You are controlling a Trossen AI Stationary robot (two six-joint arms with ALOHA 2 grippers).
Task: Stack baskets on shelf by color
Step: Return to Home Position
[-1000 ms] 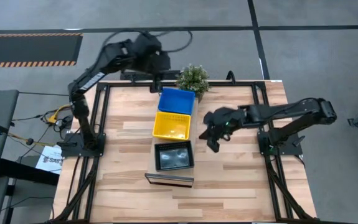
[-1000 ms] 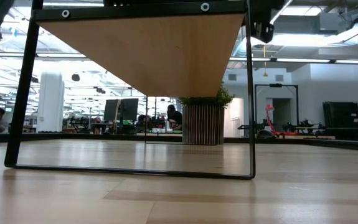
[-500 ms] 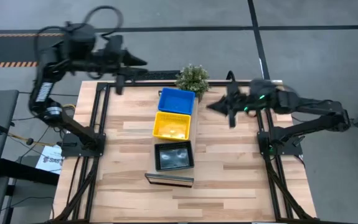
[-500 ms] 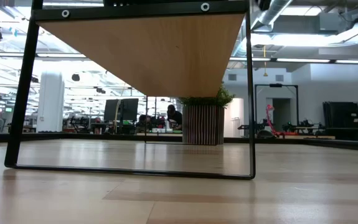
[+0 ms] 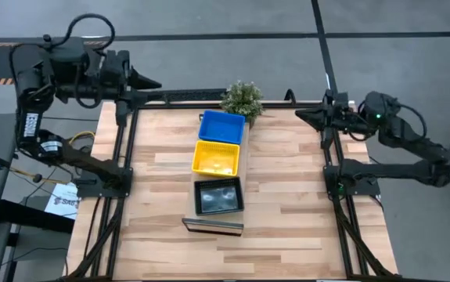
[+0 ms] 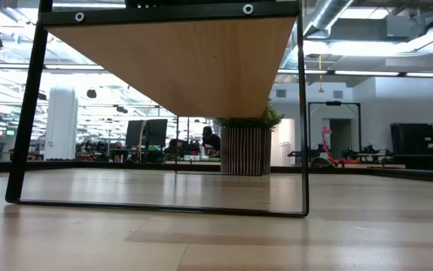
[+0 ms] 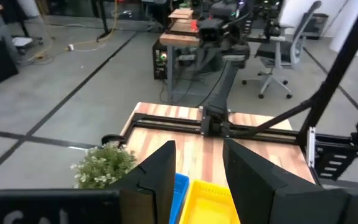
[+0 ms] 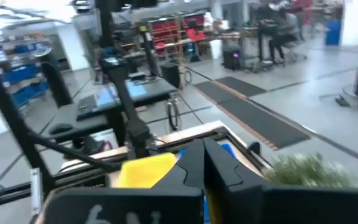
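High view: the blue basket, the yellow basket and the black basket stand in one row on the shelf, in the middle of the table. They are in the same places as half a second ago. The left gripper has moved back and is now above the far left corner of the table. The right gripper has left the table's middle and is now at its right edge. A small plant stands just behind the blue basket.

Low view: only the underside of the shelf and its dark frame are seen, with the plant's pot behind. No basket and no arm shows here.

Left wrist view: the fingers are apart, with bare wood visible between them, and hold nothing.

Right wrist view: the fingers are pressed almost together and are empty.
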